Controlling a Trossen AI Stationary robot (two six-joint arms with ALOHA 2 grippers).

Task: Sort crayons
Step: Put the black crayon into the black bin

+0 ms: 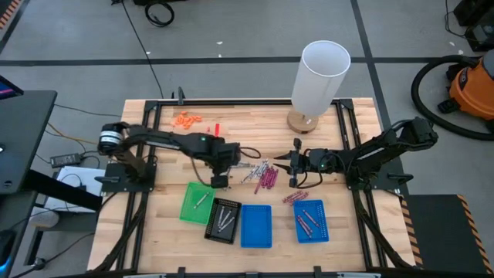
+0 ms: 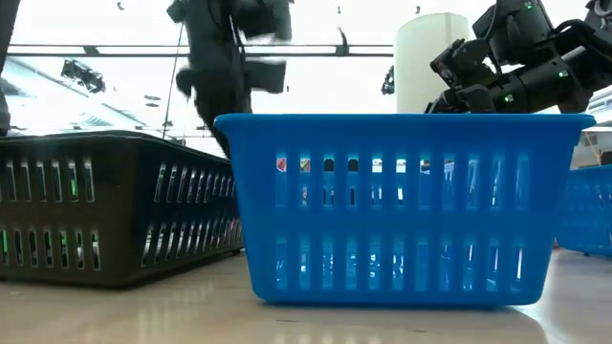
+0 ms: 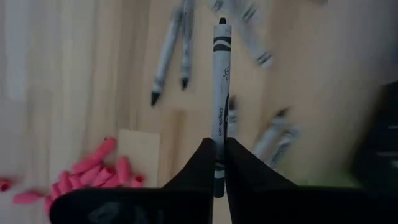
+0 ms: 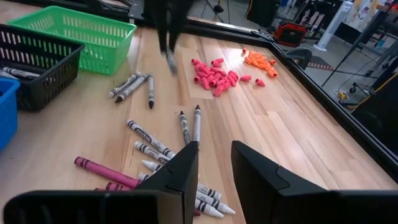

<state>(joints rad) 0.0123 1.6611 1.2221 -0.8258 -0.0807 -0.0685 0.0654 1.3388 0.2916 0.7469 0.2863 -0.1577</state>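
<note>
The left gripper (image 3: 219,163) is clamped on 1 thin silvery-grey paper-wrapped crayon (image 3: 220,93) just beside the loose crayon pile (image 1: 261,174). Several crayons are in trays near that pile; many remain unsorted. The right gripper (image 4: 214,163), jaws parted and holding nothing, hovers at the pile.

- a workshop or robotics lab, not a home.
- grey floor (image 1: 231,31) marked with dark tape lines, loose black cables (image 1: 158,11) lying on it.
- orange shop vacuum (image 1: 471,89) with a thick hose beside the framed wooden table (image 1: 255,123).

Crayons (image 1: 261,174) behind trays (image 1: 255,225)
</note>
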